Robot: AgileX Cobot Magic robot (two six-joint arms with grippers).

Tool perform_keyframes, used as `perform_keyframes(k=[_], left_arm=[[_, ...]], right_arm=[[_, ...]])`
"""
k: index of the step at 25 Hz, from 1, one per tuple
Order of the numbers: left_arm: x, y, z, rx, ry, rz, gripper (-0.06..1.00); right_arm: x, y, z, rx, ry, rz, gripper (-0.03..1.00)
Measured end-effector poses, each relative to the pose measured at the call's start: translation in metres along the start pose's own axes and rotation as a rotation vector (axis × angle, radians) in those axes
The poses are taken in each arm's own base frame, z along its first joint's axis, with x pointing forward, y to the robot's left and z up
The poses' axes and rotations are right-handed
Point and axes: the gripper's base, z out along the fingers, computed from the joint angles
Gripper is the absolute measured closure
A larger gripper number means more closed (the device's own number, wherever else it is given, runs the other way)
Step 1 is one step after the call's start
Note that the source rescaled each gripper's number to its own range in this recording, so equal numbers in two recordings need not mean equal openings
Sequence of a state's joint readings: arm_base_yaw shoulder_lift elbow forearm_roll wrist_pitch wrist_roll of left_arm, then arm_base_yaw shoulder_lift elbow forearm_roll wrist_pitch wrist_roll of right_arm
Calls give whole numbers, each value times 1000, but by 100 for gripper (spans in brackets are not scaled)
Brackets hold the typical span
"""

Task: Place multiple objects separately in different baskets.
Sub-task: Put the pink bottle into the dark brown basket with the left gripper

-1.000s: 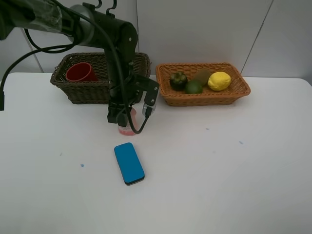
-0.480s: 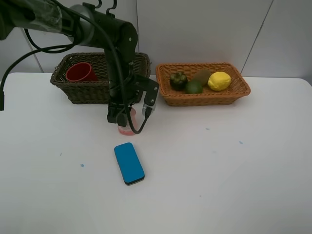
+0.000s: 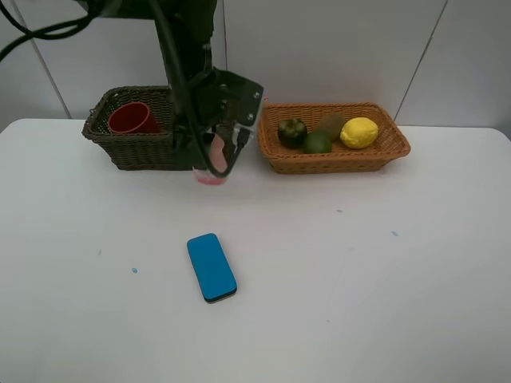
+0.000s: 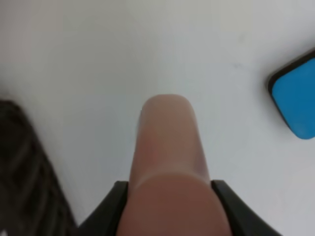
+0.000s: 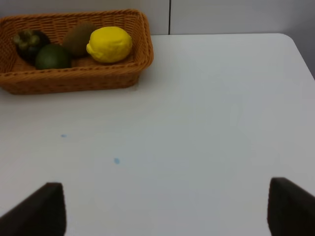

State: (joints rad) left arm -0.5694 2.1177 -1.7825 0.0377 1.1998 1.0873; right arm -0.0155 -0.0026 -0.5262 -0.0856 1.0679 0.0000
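Observation:
My left gripper is shut on the pink bottle and holds it above the table, just in front of the right end of the dark olive-brown basket. A red cup lies in that basket. In the left wrist view the pink bottle sits between the dark fingers. The blue flat block lies on the table in front. The orange basket holds the mangosteen, lime, kiwi and lemon. My right gripper is open and empty. The white marker is out of view.
The white table ends at a grey wall behind the baskets. The right wrist view shows the orange basket with the lemon ahead and the table's far right edge. The blue block's corner shows in the left wrist view.
My left gripper has risen with the pink bottle, lifting it off the table and carrying it back toward the dark basket. The blue block has not moved.

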Motion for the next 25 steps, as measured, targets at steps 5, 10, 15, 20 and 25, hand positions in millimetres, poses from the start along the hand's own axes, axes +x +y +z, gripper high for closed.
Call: perform_keyframes(k=[5, 10, 15, 20, 25], left_arm=[[5, 15, -56, -173, -28, -3, 53], [20, 31, -79, -261, -35, -40, 53], [39, 40, -81, -274, -20, -83, 53], [52, 52, -79, -339, -41, -135, 53], [56, 70, -50, -380, -64, -218, 53]], right_arm=[[0, 0, 0, 0, 0, 0, 10], [0, 0, 0, 0, 0, 0, 10], [0, 0, 0, 0, 0, 0, 10], [0, 0, 0, 0, 0, 0, 10], [0, 0, 0, 0, 0, 0, 10]])
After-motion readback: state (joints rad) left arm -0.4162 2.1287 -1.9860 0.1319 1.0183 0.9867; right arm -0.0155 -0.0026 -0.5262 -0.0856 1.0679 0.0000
